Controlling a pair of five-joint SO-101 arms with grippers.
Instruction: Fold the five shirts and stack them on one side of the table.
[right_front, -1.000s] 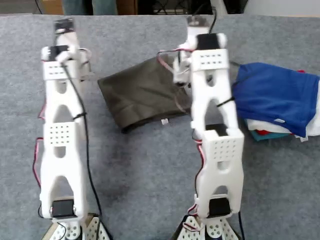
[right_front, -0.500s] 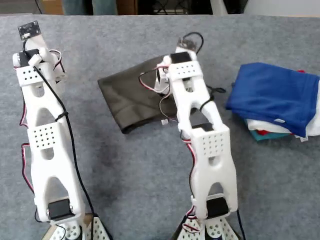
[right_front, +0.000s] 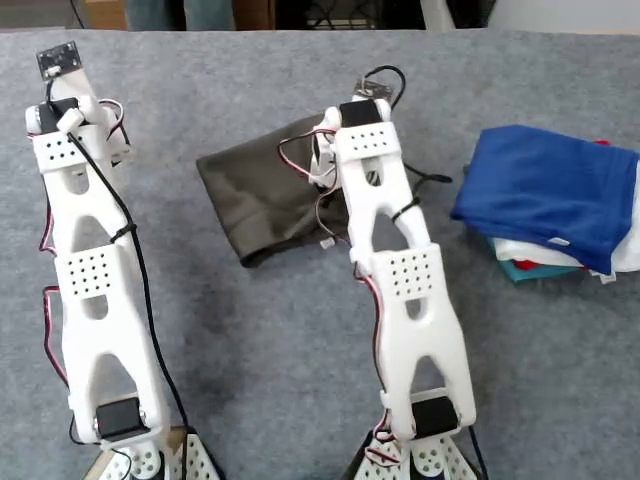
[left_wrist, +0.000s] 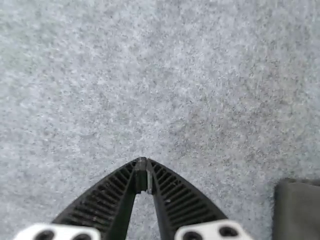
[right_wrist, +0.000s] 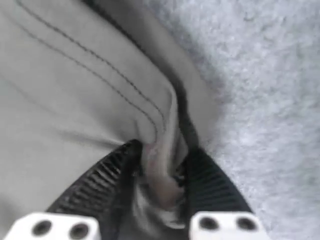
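A dark olive shirt (right_front: 270, 190) lies folded on the grey table (right_front: 250, 330), in the middle toward the far side. My right gripper (right_wrist: 159, 170) is closing on a bunched fold of the olive shirt (right_wrist: 75, 90) at its right edge; the right arm (right_front: 375, 190) covers that edge from above. My left gripper (left_wrist: 142, 177) is shut with nothing in it, over bare table near the far left corner. A corner of the olive shirt (left_wrist: 298, 210) shows beside it. A folded blue shirt (right_front: 550, 190) tops a stack at the right side.
Under the blue shirt lie white, teal and red folded shirts (right_front: 530, 262), close to the table's right edge. The left arm (right_front: 85, 230) stretches along the left side. Bare grey table runs between the two arms at the near side.
The right arm swung left from beside the blue stack and now sits over the olive shirt's right edge. The left arm swung out toward the far left corner, then held still.
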